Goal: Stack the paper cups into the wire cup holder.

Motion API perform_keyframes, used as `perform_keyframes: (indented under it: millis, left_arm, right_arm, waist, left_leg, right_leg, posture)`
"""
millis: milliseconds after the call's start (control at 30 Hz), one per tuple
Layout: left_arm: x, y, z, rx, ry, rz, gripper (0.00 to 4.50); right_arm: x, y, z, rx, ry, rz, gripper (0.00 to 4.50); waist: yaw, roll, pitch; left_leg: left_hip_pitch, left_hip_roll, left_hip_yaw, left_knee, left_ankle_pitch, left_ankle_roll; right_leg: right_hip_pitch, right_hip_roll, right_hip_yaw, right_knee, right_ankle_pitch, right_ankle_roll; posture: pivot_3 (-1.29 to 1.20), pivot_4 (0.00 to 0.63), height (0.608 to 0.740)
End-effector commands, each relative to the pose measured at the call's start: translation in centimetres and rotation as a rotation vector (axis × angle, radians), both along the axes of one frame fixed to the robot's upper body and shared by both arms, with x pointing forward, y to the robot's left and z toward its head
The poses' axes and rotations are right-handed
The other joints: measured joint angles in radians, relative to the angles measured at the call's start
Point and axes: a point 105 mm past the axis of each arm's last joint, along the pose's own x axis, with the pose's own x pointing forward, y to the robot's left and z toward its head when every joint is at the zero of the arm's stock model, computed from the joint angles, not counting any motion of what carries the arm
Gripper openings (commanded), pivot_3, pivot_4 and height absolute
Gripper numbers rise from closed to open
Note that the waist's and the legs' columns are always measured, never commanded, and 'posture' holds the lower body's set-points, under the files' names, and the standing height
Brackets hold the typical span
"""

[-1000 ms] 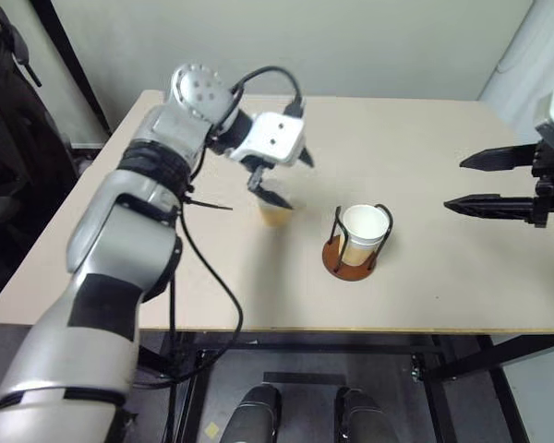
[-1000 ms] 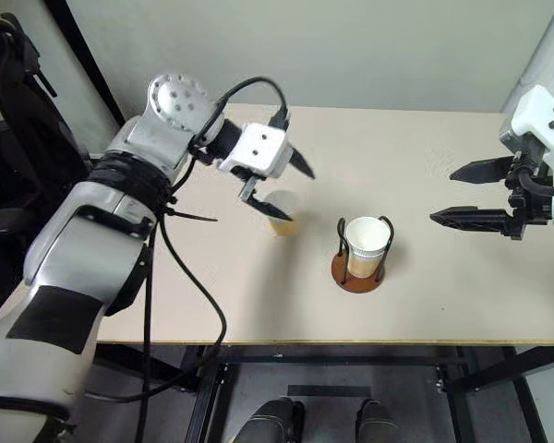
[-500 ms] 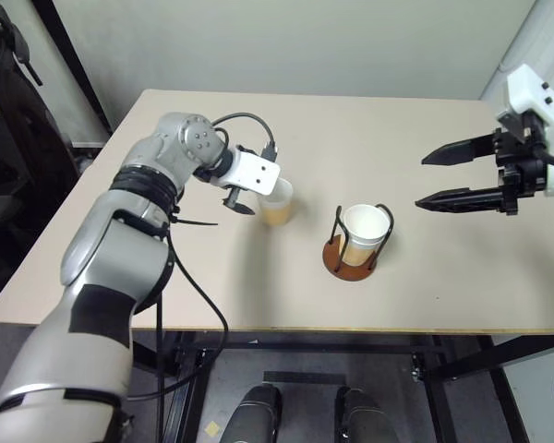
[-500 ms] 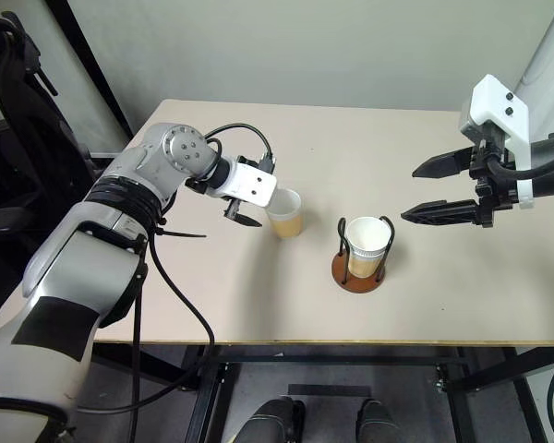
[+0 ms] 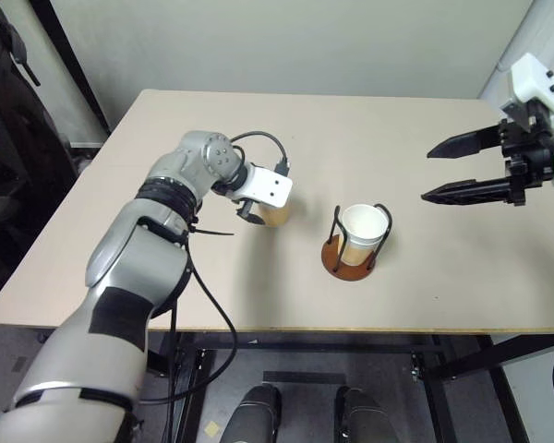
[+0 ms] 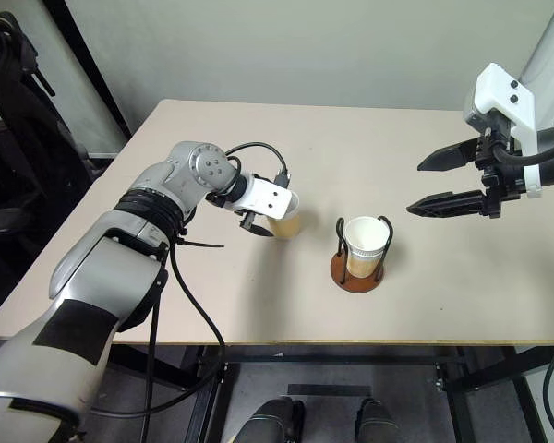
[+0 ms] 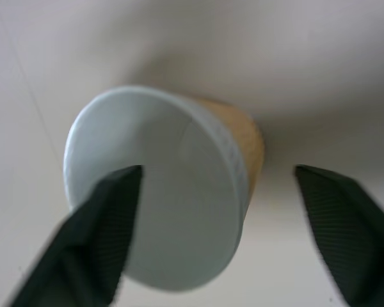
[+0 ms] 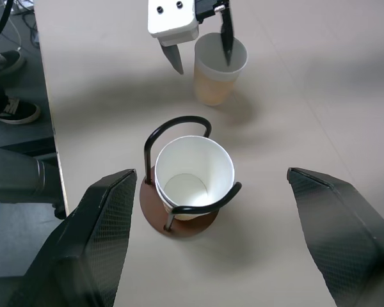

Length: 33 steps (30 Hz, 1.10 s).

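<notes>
A pale beige table top (image 5: 425, 277) is carried on a black metal frame (image 5: 462, 355), with grey floor (image 5: 9, 341) seen beneath. A plain light wall (image 5: 286, 41) stands behind, and a black chair (image 5: 5, 120) is set beside the table.

On the tabletop (image 5: 425, 277) the wire cup holder (image 5: 354, 255) stands near the middle, with a paper cup (image 5: 364, 229) standing inside its loops. Just to its left, apart from it, stands a loose cup (image 6: 286, 220). The left gripper (image 8: 201, 54) straddles that cup's wall, one finger inside, one outside. The right gripper (image 5: 439, 171) hangs above the tabletop's right side, well apart from the holder.
</notes>
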Motion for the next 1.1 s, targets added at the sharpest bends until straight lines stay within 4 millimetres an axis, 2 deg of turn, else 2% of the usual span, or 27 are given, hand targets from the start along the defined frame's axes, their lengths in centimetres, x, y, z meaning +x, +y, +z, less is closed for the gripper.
perform_keyframes:
  millis: [33,233,267,467,633,700,733,800,833,967,1100]
  left_arm:
    - [-0.3,-0.7,1.3,-0.033,0.007,-0.025,2.46]
    - [-0.7,-0.2,3.2,-0.01,0.027,-0.034,0.26]
    - [-0.9,-0.3,3.4,-0.02,0.051,-0.041,0.04]
    - [-2.5,-0.6,5.0,-0.038,0.144,-0.112,0.04]
    - [-3.5,-1.3,7.6,-0.094,0.155,-0.172,0.04]
    - [-3.7,-1.6,8.7,-0.115,0.14,-0.183,0.04]
    - [-3.9,-1.7,9.3,-0.129,0.135,-0.188,0.04]
    - [-4.3,-1.9,10.4,-0.148,0.125,-0.197,0.04]
    - [-4.5,-2.1,10.9,-0.159,0.123,-0.202,0.04]
    - [-5.4,-2.7,12.6,-0.202,0.134,-0.224,0.04]
    - [-6.7,-5.0,14.1,-0.22,0.152,-0.296,0.04]
  right_arm:
    - [-0.5,-0.4,1.0,-0.007,-0.045,-0.015,3.91]
    - [-0.3,-0.8,0.6,-0.004,-0.034,-0.03,3.91]
    - [-0.2,-1.0,0.5,-0.002,-0.03,-0.035,3.91]
    - [0.7,-1.9,0.0,0.001,-0.013,-0.057,3.91]
    - [1.6,-2.9,0.1,-0.032,-0.026,-0.062,3.91]
    - [1.9,-3.4,0.1,-0.046,-0.017,-0.078,3.91]
    - [2.2,-3.6,0.2,-0.048,-0.016,-0.091,3.91]
    - [2.4,-3.8,0.3,-0.054,-0.018,-0.093,3.91]
    - [2.5,-3.8,0.3,-0.06,-0.022,-0.091,3.91]
    - [2.3,-4.1,-0.3,-0.092,-0.004,-0.078,3.91]
    - [1.2,-4.6,0.2,-0.122,-0.02,-0.067,3.91]
  waist:
    - [0.0,0.0,0.0]
    - [0.0,0.0,0.0]
    - [0.0,0.0,0.0]
    - [0.0,0.0,0.0]
    - [-0.001,0.0,0.0]
    - [-0.002,0.001,0.0]
    - [-0.003,0.001,0.0]
    - [-0.004,0.002,0.0]
    - [-0.005,0.002,0.0]
    - [-0.006,0.002,0.0]
    - [-0.001,0.002,0.001]
  left_leg:
    - [0.0,0.0,0.0,0.0,0.0,0.0]
    - [0.0,0.0,0.0,0.0,0.0,0.0]
    - [0.0,0.0,-0.001,0.0,0.0,0.0]
    - [0.0,0.0,-0.001,0.0,0.0,0.0]
    - [-0.002,0.001,-0.002,0.0,0.0,0.001]
    - [-0.001,0.0,0.001,-0.001,-0.001,0.001]
    - [-0.002,0.001,-0.001,0.0,-0.001,0.001]
    - [-0.001,0.0,0.001,-0.001,-0.001,0.002]
    - [-0.001,0.001,0.0,0.0,-0.001,0.002]
    - [-0.001,0.0,0.001,-0.001,-0.002,0.002]
    - [-0.003,0.001,-0.001,0.0,-0.002,0.002]
  right_leg:
    - [0.0,0.0,0.001,0.0,0.0,0.0]
    - [0.0,0.0,0.002,0.0,0.0,0.0]
    - [0.0,-0.001,0.003,0.0,0.0,0.0]
    - [0.0,-0.001,0.003,-0.001,0.0,0.0]
    - [-0.001,-0.002,0.004,-0.001,0.0,0.0]
    - [-0.001,0.003,0.0,0.0,0.0,0.0]
    - [-0.001,-0.002,0.004,-0.001,0.0,0.0]
    - [-0.001,0.003,-0.001,-0.001,0.0,0.0]
    - [-0.001,-0.002,0.004,-0.001,0.0,0.0]
    - [-0.002,0.002,-0.001,0.0,0.0,0.0]
    - [-0.001,-0.001,0.0,-0.002,-0.001,-0.001]
  posture:
    - [0.0,0.15,0.74]
    - [0.0,0.15,0.74]
    - [0.0,0.15,0.74]
    - [0.0,0.15,0.74]
    - [0.0,0.15,0.74]
    - [0.0,0.15,0.74]
    - [0.0,0.15,0.74]
    - [0.0,0.15,0.74]
    - [0.0,0.15,0.74]
    - [0.0,0.15,0.74]
    - [0.0,0.15,0.74]
